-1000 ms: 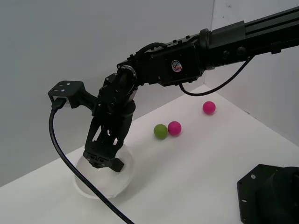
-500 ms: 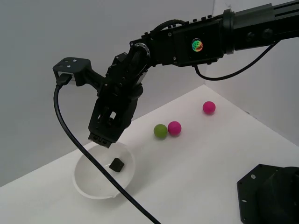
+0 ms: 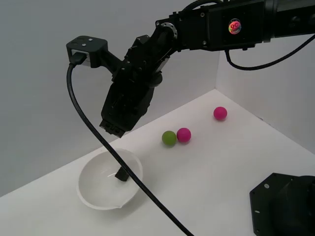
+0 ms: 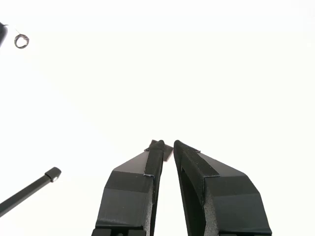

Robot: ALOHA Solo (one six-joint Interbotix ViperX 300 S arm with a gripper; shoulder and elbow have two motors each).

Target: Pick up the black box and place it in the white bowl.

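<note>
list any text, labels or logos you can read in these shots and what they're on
"QC": the top line on a small round rainbow-coloured sticker on the black arm housing, in the exterior view. A smaller line under it is too blurred to read.
Nothing else carries text: none on the white bowl, the black box, the balls, the black base plate or the end effector fingers in the wrist view.
</note>
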